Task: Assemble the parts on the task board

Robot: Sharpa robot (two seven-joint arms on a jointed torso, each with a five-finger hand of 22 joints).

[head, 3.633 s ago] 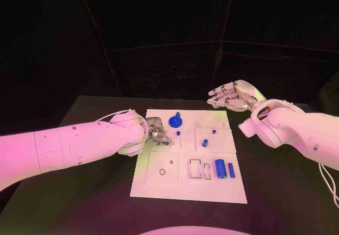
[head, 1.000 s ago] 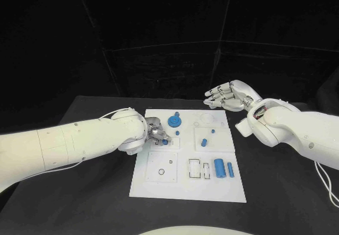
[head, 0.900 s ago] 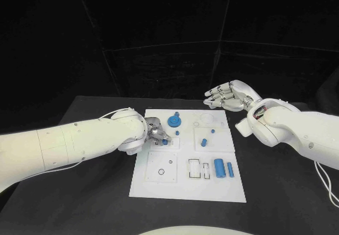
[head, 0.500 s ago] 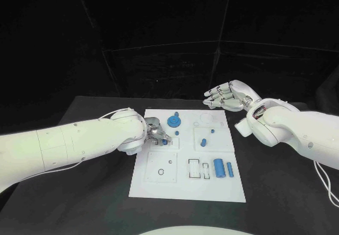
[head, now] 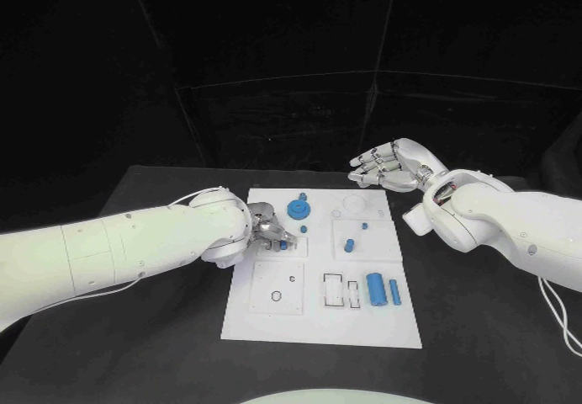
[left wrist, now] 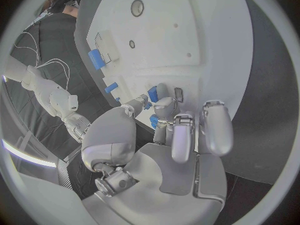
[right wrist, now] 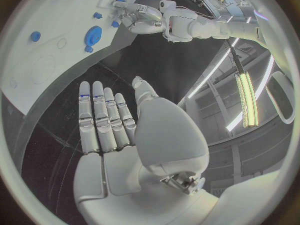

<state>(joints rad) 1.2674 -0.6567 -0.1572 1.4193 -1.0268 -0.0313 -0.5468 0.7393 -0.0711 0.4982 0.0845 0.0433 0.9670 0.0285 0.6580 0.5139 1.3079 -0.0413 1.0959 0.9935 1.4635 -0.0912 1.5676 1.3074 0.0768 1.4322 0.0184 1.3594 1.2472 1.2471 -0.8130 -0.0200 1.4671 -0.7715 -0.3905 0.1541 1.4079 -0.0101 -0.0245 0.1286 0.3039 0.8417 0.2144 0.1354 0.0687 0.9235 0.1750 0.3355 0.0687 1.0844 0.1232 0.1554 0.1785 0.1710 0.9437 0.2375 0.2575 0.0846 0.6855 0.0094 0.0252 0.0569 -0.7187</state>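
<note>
The silver left hand [head: 267,231] covers much of the small blue part [head: 283,245] beneath its fingertips, so the piece's shape, and whether it is pinched or merely touched, cannot be told. The white rectangular task board [head: 318,320] hides its left-middle edge behind that hand. The board's tiny holes stay unreadable.

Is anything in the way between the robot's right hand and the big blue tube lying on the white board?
Nothing visible blocks it. The right hand hangs open above the table beyond the white task board's far corner, and the large blue cylinder lies uncovered near the board's near right side.
</note>
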